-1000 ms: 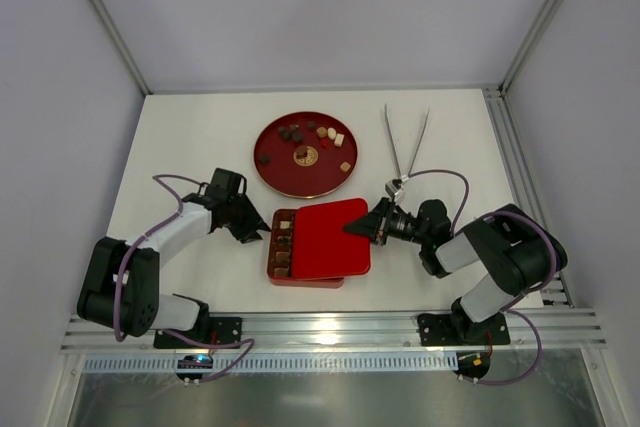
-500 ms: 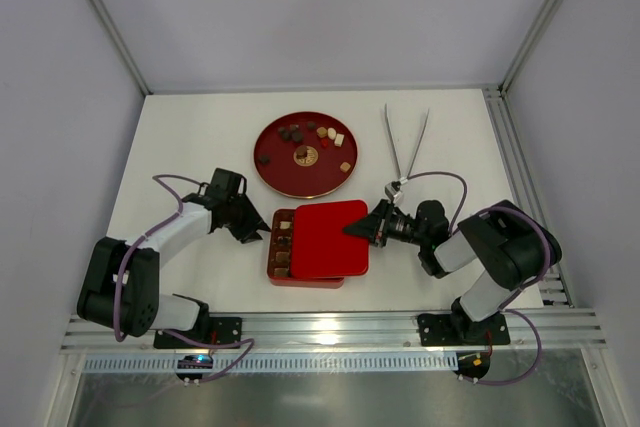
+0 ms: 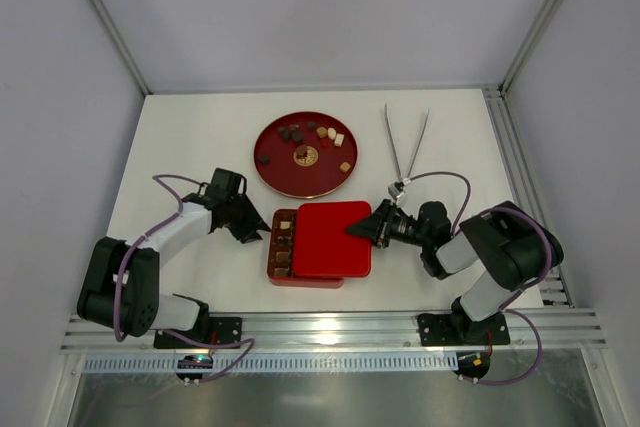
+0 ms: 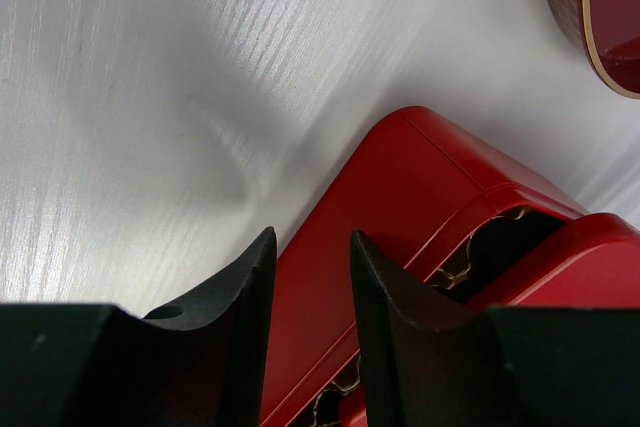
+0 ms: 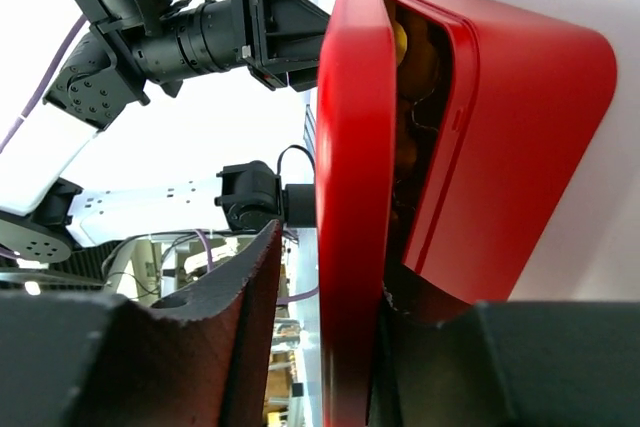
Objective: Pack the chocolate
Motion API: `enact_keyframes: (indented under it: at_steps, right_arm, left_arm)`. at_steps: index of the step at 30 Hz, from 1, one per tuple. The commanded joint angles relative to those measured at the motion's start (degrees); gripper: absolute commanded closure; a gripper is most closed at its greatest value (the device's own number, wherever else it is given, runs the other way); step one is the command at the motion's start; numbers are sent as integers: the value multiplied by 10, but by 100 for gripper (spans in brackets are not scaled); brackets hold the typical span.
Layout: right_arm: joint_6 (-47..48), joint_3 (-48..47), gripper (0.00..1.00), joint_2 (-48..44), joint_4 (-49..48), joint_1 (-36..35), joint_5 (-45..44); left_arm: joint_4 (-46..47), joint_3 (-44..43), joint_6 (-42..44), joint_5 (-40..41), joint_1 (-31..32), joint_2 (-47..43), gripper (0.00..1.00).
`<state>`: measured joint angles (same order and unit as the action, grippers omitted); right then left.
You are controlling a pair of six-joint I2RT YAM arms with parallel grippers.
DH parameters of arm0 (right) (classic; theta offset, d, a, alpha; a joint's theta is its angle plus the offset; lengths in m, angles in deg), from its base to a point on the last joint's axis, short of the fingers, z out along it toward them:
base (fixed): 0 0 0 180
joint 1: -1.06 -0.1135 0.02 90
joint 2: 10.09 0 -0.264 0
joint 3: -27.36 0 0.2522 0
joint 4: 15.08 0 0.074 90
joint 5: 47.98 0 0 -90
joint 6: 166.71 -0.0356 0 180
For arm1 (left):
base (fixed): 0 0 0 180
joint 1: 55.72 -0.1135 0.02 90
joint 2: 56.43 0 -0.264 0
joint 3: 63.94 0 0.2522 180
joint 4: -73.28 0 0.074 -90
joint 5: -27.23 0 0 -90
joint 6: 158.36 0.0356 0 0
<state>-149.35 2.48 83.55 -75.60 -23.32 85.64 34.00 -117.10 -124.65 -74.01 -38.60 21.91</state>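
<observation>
Several pieces of chocolate lie on the round red plate. More fill the left column of the square red box, seen in the top view and in the right wrist view. The red lid covers most of the box and leaves that column bare. My right gripper is open around the lid's right edge; one finger touches it, the other stands clear. My left gripper is open, its fingertips against the box's left outer wall, gripping nothing.
Metal tongs lie on the white table right of the plate, their hinge close to my right wrist. The plate's rim shows at the left wrist view's top right. Metal rails run along the table's right and near edges.
My right gripper's jaws have opened off the lid, and the lid has settled slightly to the right on the box. The left arm has not moved.
</observation>
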Motion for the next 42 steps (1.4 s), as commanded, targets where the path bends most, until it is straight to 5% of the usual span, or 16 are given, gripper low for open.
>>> enact_keyframes:
  at_steps: [1,12,42]
  right_arm:
    - [58,1,63,-41,-21,3,-5]
    - [203,-64,59,-164,353,3,-45]
    - [282,-170,53,-90,539,-41,-74]
  left_arm:
    - [4,-6,10,-10,0,-9,64]
    - [6,-7,7,-13,-1,-7,64]
    - [17,-4,-1,-23,-1,2,62]
